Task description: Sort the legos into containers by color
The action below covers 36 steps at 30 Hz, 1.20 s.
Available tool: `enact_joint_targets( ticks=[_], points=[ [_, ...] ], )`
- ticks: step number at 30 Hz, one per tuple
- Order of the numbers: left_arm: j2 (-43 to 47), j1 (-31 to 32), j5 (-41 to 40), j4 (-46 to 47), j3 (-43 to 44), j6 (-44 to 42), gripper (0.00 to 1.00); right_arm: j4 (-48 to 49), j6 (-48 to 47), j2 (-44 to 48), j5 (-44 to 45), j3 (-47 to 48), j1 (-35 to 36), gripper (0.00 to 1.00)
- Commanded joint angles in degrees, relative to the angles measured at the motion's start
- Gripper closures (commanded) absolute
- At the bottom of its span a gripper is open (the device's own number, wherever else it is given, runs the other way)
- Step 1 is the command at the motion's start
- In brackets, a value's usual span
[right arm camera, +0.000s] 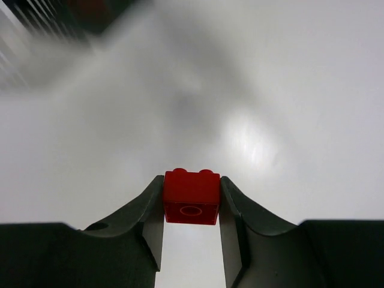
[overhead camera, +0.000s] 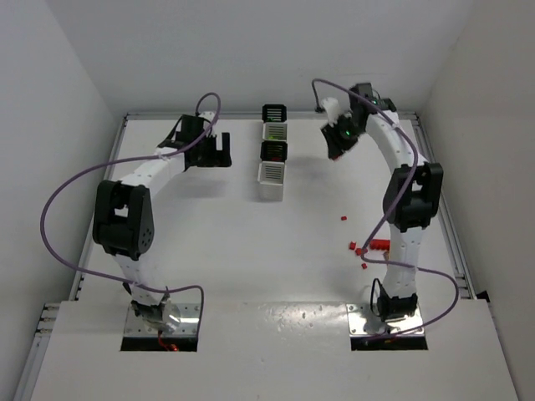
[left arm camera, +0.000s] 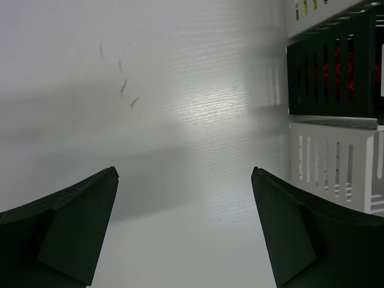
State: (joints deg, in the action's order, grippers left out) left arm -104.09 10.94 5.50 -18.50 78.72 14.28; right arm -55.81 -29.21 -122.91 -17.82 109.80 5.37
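A small red lego brick (right arm camera: 192, 191) sits pinched between the fingertips of my right gripper (right arm camera: 192, 201), studs pointing away, above bare white table. In the top view that gripper (overhead camera: 338, 136) hangs to the right of the row of four containers (overhead camera: 273, 144), which alternate black and white. Several red legos (overhead camera: 369, 247) lie scattered beside the right arm, and one (overhead camera: 343, 218) lies apart from them. My left gripper (overhead camera: 220, 151) stands wide open left of the row, with nothing between its fingers (left arm camera: 72, 222). Through the slats of a black container (left arm camera: 333, 60) I see red pieces.
A white container (left arm camera: 336, 171) stands close to the left gripper's right finger. The raised white walls enclose the table at the back and on both sides. Purple cables loop off both arms. The containers at the right wrist view's top left are blurred.
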Motion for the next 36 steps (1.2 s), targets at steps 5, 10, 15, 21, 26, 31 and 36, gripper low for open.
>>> enact_joint_targets(
  ticks=[5,10,15,21,26,31,36],
  points=[
    [5.04,-0.3,-1.27,3.03,-1.63,1.98,0.0,21.44,17.52,-0.39,-13.82,11.91,11.14,0.95],
    [5.04,-0.3,-1.01,2.51,-1.64,1.27,0.0,16.7,18.05,-6.73,-15.74,19.4,14.4,0.95],
    [5.04,-0.3,0.91,1.37,0.38,-1.62,0.0,18.82,18.05,-8.21,-14.35,18.34,16.69,0.95],
    [5.04,-0.3,4.08,1.36,0.38,-2.86,0.0,18.81,18.05,-10.15,-11.98,19.49,18.54,0.85],
    [5.04,-0.3,6.02,1.36,0.38,-3.91,0.0,18.28,17.52,-9.54,-11.44,17.21,18.54,0.45],
    [6.27,-0.3,11.63,3.38,0.13,-4.53,0.0,21.18,20.6,-5.77,-8.2,13.43,18.54,0.34],
    [10.39,0.3,18.31,10.48,-4.79,-2.34,0.0,22.67,25.41,-0.24,-2.77,7.21,16.87,0.33]
  ],
)
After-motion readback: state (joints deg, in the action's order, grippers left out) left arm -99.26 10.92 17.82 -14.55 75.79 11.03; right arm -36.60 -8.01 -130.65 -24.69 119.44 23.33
